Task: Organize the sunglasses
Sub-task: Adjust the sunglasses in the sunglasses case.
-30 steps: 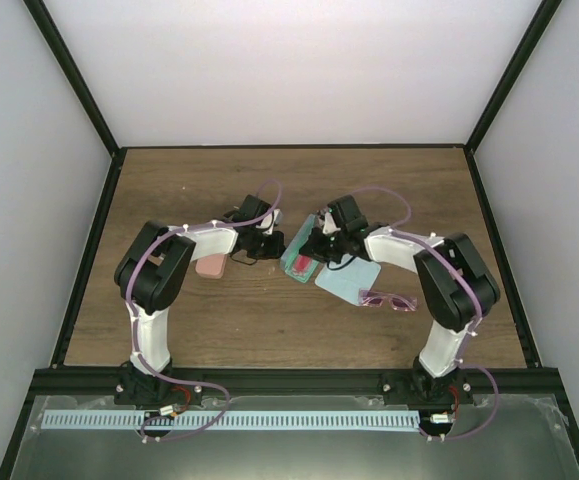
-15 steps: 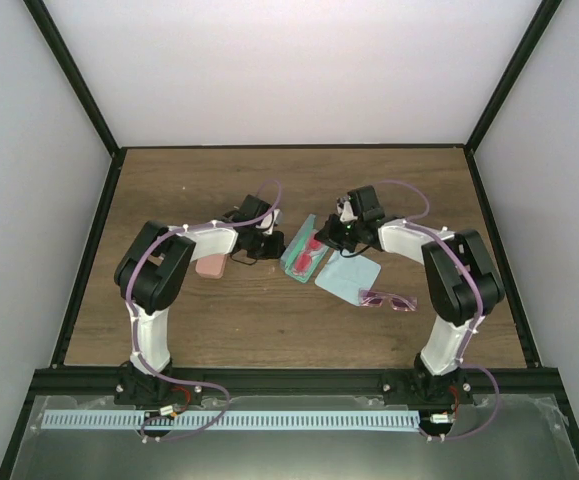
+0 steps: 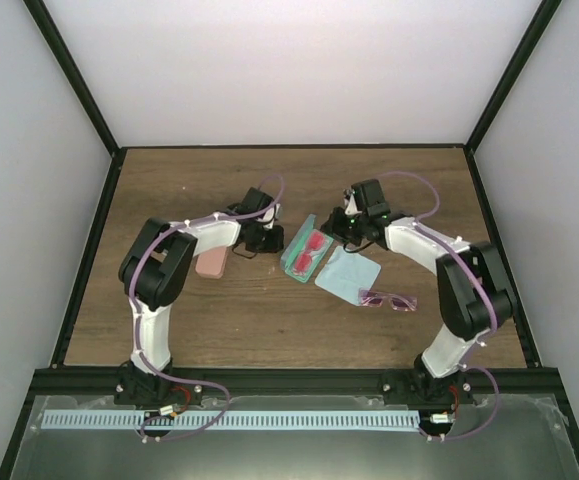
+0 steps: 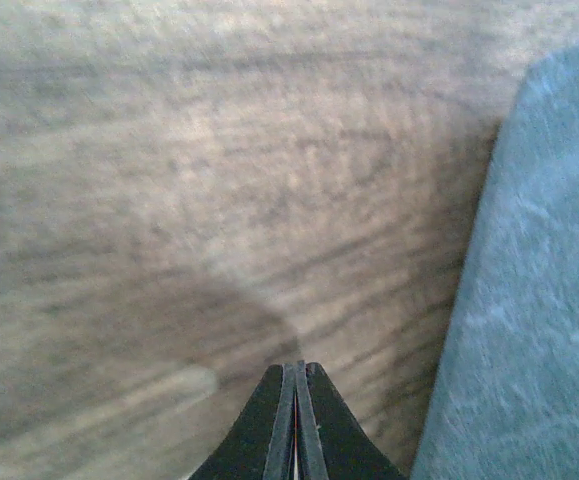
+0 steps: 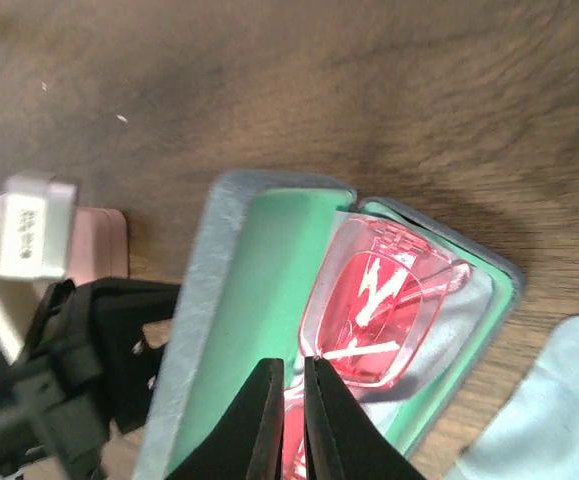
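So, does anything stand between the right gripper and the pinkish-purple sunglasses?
Nothing upright does. The right gripper hangs over the open case with the red pair; only the pale blue cloth lies flat between it and the pinkish-purple sunglasses.

Your left arm (image 3: 209, 236) and right arm (image 3: 414, 243): white links, black joints.
You'll see a lilac cable (image 3: 274, 186) looping along each, and black wedge-shaped fingertips (image 4: 264, 420).
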Controlling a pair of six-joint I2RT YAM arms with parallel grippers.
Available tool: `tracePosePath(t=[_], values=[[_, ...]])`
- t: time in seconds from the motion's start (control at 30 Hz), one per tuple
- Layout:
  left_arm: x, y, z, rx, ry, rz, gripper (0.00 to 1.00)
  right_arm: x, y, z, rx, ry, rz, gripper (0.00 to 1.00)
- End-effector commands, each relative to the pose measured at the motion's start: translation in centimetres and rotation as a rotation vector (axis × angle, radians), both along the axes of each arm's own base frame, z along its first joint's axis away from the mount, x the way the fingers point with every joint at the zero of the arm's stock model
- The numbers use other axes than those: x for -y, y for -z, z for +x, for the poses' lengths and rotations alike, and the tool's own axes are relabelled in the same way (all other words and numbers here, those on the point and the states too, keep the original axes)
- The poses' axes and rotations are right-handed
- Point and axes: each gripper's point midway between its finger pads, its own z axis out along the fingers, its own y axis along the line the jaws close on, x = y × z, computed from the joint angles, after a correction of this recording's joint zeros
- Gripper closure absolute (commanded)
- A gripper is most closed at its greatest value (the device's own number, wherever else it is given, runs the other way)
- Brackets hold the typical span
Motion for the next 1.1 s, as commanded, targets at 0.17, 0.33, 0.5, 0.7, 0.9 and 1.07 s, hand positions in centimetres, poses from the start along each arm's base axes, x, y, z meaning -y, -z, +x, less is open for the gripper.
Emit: tracePosePath(t=[0.17,0.33,0.5,0.7,0.9,1.07], values=[[-1.2,-0.3,3.7,0.062,0.038,0.165,0.96,3.6,3.1,-3.6,-0.107,0.063,-0.157,0.99],[-0.4,-1.0,4.1,0.072,0.057,0.143,0.96,3.4,5.3,-4.4,-0.158,0.057,-0.149,0.99],[1.0,-1.1,3.3,0.067,0.108,0.14,0.95,2.8,6.3,-4.5,-0.182,0.012,-0.136,0.99],[2.3,-0.8,1.6,0.033,0.133,0.148,0.94,2.0,7.5,-5.0,-0.226,-0.024,-0.11,0.99],[3.6,-1.0,0.0,0.022,0.166,0.159,0.94,1.6,8.4,-5.2,-0.245,-0.036,-0.101,0.99],[4.3,-1.1,-0.9,0.018,0.183,0.174,0.94,1.1,8.4,-5.0,-0.245,-0.045,-0.074,0.99]])
